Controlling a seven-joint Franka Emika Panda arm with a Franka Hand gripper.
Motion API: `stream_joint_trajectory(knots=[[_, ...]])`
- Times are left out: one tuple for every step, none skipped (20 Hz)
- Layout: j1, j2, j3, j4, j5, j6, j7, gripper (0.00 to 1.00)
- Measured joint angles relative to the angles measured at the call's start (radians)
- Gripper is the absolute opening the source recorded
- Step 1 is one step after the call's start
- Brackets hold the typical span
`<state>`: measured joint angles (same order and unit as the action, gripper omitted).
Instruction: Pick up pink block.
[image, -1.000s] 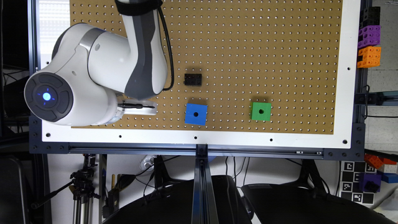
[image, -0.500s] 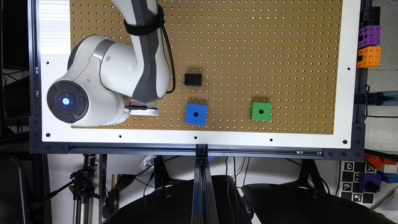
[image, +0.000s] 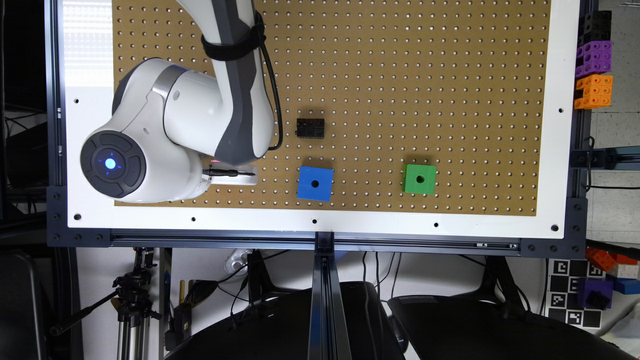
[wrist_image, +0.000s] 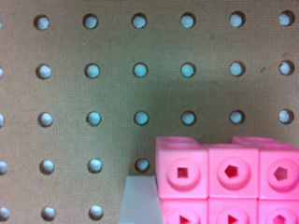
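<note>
Low over the pegboard (image: 400, 75), arm bent (grip state unclear), pink block (wrist_image: 229, 182) close.

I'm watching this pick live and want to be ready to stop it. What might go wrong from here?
1. In the wrist view the pink block sits off-centre beside one pale finger, so a closing grasp might catch only its edge and tip it.
2. In the exterior view the arm's bulk hides the block, so a slip could go unseen there.
3. The blue cube lies nearby; a sideways correction might nudge it.
</note>
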<state>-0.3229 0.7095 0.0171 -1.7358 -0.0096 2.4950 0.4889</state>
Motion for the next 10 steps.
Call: stream_joint_trajectory(knots=[[0.000, 0.000, 0.000, 0.000, 0.0000, -0.001, 0.000, 0.00], [0.000, 0.000, 0.000, 0.000, 0.0000, -0.001, 0.000, 0.00], [0.000, 0.000, 0.000, 0.000, 0.0000, -0.001, 0.000, 0.00], [0.000, -0.001, 0.000, 0.000, 0.0000, -0.002, 0.000, 0.00], [0.000, -0.002, 0.000, 0.000, 0.0000, -0.005, 0.000, 0.00], [0.000, -0.006, 0.000, 0.000, 0.0000, -0.010, 0.000, 0.00], [0.000, -0.011, 0.000, 0.000, 0.0000, -0.014, 0.000, 0.00], [0.000, -0.019, 0.000, 0.000, 0.0000, -0.023, 0.000, 0.00], [0.000, -0.033, 0.000, 0.000, 0.0000, -0.037, 0.000, 0.00], [0.000, -0.046, 0.000, 0.000, 0.0000, -0.053, 0.000, 0.00]])
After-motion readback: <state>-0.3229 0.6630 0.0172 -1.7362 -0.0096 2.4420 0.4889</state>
